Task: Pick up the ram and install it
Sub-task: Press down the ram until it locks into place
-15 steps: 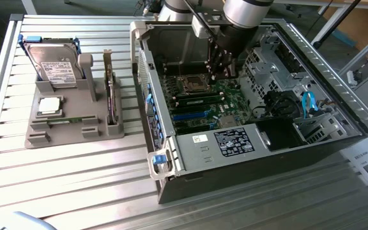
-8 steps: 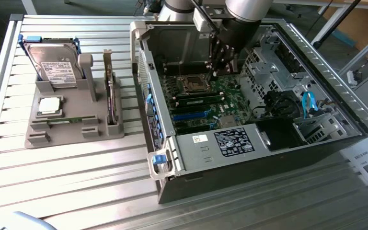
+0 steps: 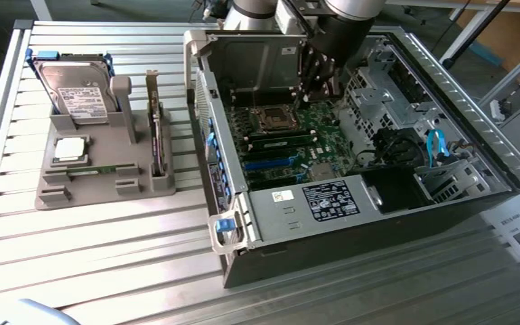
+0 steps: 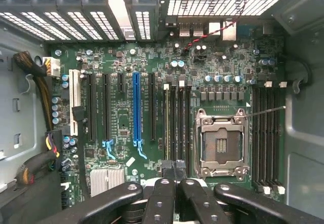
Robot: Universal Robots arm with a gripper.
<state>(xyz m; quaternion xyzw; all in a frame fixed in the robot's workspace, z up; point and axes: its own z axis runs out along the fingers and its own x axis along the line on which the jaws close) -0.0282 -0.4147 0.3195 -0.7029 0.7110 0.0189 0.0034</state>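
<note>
I see one ram stick lying flat in a slot of the grey holder on the tabletop, at the exterior view's left, just below the square silver processor chip. Another green stick appears seated in a memory slot just beside the empty CPU socket on the motherboard; I cannot tell whether it is fully latched.

My gripper is inside the open computer case, directly above the end of that slot row, fingers pressed together and holding nothing that I can see. In the exterior view the arm reaches down into the case near the socket.

On the holder the hard drive stands upright at the back and the dark expansion card stands on edge along its right side. A long blue slot runs parallel to the black ones.
</note>
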